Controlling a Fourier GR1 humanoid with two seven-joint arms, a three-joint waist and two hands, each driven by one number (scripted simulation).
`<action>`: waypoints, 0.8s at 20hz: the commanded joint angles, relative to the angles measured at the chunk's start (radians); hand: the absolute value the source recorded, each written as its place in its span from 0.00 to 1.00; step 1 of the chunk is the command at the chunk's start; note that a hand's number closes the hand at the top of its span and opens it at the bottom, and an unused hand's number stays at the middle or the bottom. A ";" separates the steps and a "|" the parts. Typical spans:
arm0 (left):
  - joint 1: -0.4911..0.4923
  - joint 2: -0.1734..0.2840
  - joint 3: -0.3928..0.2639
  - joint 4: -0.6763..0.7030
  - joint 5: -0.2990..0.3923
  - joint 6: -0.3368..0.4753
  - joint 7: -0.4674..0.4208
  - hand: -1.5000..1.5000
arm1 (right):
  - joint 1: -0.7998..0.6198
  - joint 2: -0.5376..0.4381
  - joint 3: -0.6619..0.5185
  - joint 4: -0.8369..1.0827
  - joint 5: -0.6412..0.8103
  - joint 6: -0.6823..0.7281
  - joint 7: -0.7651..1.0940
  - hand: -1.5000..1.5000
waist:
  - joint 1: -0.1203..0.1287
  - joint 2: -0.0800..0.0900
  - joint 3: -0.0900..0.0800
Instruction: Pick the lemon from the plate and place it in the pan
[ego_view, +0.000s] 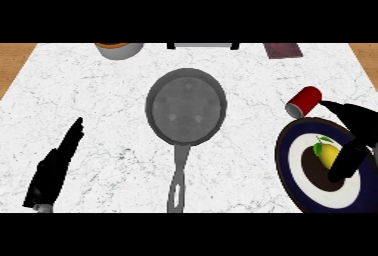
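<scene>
The right hand (359, 137) is reaching with its thumb and fingers spread over the lemon (329, 154), not yet lifting it off the plate (289, 165), which is sitting right of the unfilled pan (185, 106)

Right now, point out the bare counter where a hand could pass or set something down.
Bare marble lies between the left hand and the pan, and between the pan's handle and the plate. The pan's inside is bare too. It is crowded at the right: the red can sits beside the plate, and the right hand covers part of the lemon.
</scene>
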 joint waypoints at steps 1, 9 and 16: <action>-0.032 0.031 0.050 -0.059 0.020 -0.037 0.088 0.50 | -0.016 0.063 0.005 0.001 0.042 0.049 0.094 0.00 | -0.002 -0.001 0.000; -0.012 -0.026 0.032 0.004 -0.041 -0.011 0.007 0.50 | -0.020 0.075 0.002 0.023 0.088 0.129 0.150 0.00 | -0.006 -0.001 0.000; -0.025 -0.071 0.007 -0.053 -0.076 -0.011 0.099 0.50 | -0.005 0.165 0.010 0.127 0.208 0.104 0.091 0.00 | -0.004 0.000 0.000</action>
